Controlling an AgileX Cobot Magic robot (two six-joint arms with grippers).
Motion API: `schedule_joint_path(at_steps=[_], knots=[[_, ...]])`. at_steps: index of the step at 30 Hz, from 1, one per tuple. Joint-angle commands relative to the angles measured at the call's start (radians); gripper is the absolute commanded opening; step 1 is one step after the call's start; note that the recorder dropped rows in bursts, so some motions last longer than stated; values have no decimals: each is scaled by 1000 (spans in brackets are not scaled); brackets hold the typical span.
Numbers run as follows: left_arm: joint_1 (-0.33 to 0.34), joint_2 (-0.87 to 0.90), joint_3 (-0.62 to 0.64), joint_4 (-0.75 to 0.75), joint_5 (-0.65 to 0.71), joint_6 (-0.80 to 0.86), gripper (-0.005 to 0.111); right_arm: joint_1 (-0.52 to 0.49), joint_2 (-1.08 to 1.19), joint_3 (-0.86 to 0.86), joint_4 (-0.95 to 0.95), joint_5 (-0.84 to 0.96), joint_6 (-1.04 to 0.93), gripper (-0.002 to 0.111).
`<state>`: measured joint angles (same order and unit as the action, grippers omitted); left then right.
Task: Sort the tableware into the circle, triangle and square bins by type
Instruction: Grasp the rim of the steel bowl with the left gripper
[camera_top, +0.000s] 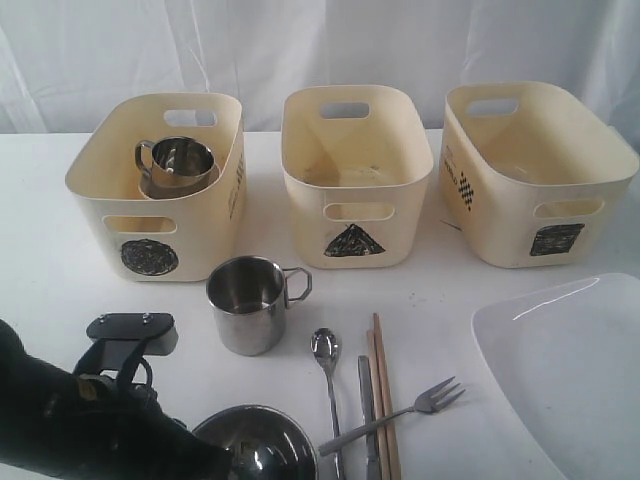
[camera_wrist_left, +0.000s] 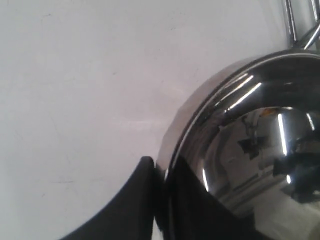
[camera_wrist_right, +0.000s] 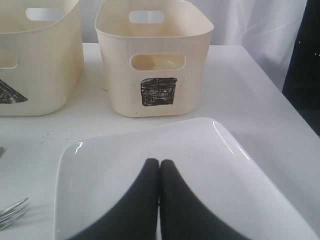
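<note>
The steel bowl (camera_top: 255, 445) sits at the table's front edge. My left gripper (camera_wrist_left: 160, 167) is shut on the rim of this steel bowl (camera_wrist_left: 250, 150), one finger outside and one inside. In the circle bin (camera_top: 150, 225) a steel mug (camera_top: 178, 160) rests in a pale bowl (camera_top: 205, 185). The triangle bin (camera_top: 355, 180) and the square bin (camera_top: 530, 170) look empty. A second steel mug (camera_top: 247, 303) stands on the table. Spoon (camera_top: 326, 348), knife (camera_top: 367, 400), chopsticks (camera_top: 380, 360) and fork (camera_top: 425, 400) lie together. My right gripper (camera_wrist_right: 159, 162) hangs shut and empty over the white plate (camera_wrist_right: 125, 150).
The left arm (camera_top: 80, 420) fills the front left corner of the exterior view. The white plate (camera_top: 570, 370) lies at the front right, in front of the square bin (camera_wrist_right: 152, 60). A white curtain hangs behind the table.
</note>
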<state>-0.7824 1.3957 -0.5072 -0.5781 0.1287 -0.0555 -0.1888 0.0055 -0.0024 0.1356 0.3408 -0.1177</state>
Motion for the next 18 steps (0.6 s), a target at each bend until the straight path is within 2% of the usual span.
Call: schedule_joint_path(at_steps=[1,9,18], knots=[[-8,0,6,34,23,12,0,3,-5,2,-2,-4,3,0],[-8,-29,4,36,42,12,0,3,-5,2,-2,-4,3,0],[-8,-232,4,40,22,8,0,3,-5,2,-2,-4,3,0]])
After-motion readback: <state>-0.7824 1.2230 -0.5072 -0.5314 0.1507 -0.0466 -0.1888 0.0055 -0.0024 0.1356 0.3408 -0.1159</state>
